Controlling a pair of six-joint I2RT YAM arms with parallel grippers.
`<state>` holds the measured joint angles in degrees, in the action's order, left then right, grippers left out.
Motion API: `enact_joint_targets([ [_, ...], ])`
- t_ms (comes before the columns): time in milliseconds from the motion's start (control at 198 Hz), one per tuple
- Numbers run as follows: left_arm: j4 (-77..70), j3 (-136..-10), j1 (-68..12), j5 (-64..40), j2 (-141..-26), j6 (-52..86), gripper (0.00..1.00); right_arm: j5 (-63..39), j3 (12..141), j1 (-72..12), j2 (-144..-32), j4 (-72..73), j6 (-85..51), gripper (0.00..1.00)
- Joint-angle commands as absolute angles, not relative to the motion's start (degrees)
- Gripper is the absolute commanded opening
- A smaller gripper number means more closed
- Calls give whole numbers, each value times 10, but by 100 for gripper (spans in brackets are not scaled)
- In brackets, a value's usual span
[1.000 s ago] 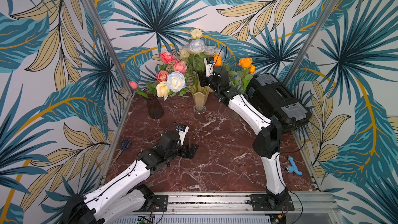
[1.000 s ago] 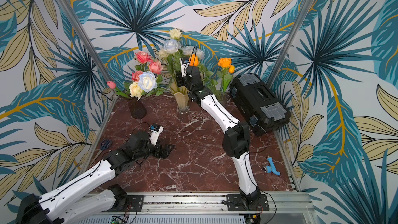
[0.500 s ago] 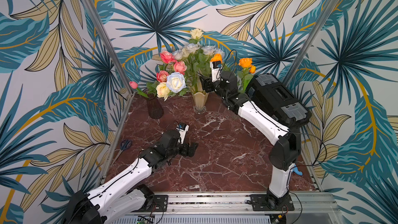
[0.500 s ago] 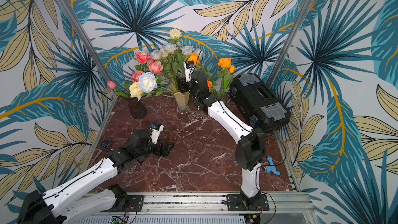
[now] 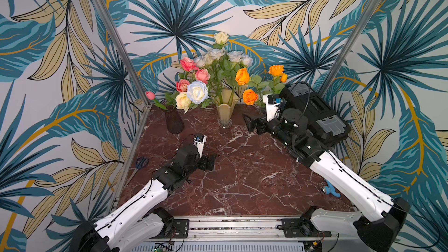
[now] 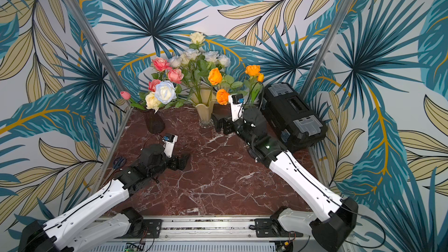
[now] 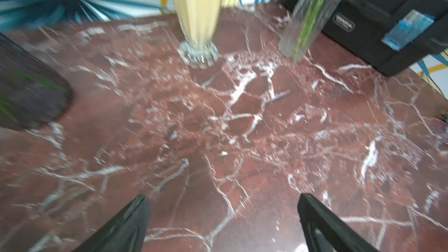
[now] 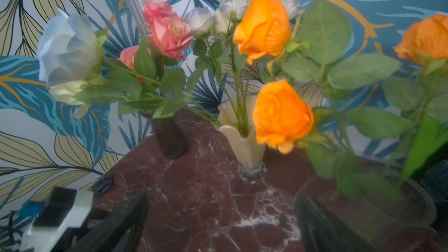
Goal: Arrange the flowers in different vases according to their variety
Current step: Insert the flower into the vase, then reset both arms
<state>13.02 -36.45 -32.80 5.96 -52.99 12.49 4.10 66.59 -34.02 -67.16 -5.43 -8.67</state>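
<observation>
The ribbed vase (image 5: 174, 123) stands left, ruffled vase (image 5: 225, 112) middle, cylinder vase (image 7: 294, 27) right beside toolbox (image 5: 324, 115).

At the far edge of the red marble surface (image 5: 242, 178), a dark vase (image 5: 174, 123) on the left holds pink roses (image 5: 202, 75) and two pale blooms. A cream vase (image 5: 225, 113) carries white roses (image 5: 215, 54). Orange roses (image 5: 242, 76) rise to its right, by a black toolbox (image 5: 320, 115). The right tool (image 5: 251, 123) hovers empty near the cream vase. The left tool (image 5: 210, 162) sits low, mid-surface.
</observation>
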Motion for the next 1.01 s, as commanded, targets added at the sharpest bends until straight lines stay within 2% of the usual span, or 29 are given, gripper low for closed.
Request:
enact_joint_targets([
  [0, 82, -341, -311, 110, -509, 81, 100, 91, 600, -328, -622, -95, -72, 100],
  [157, 30, -308, -276, 112, -487, 32, 100, 192, 528, -296, -587, -95, -65, 100],
  [303, -81, -246, -249, 142, -479, -21, 100, 267, 459, -250, -582, -48, -66, 100],
  [571, -190, -201, -141, 122, -553, -25, 100, 289, 299, -168, -622, 197, -17, 100],
  [631, -222, -192, -113, 132, -568, -18, 100, 292, 288, -160, -639, 219, -3, 100],
  [727, -280, -178, -70, 90, -599, -10, 100, 296, 276, -141, -668, 261, -1, 99],
  [1005, -400, -189, -19, 33, -727, -8, 100, 266, 252, -93, -776, 400, 7, 99],
])
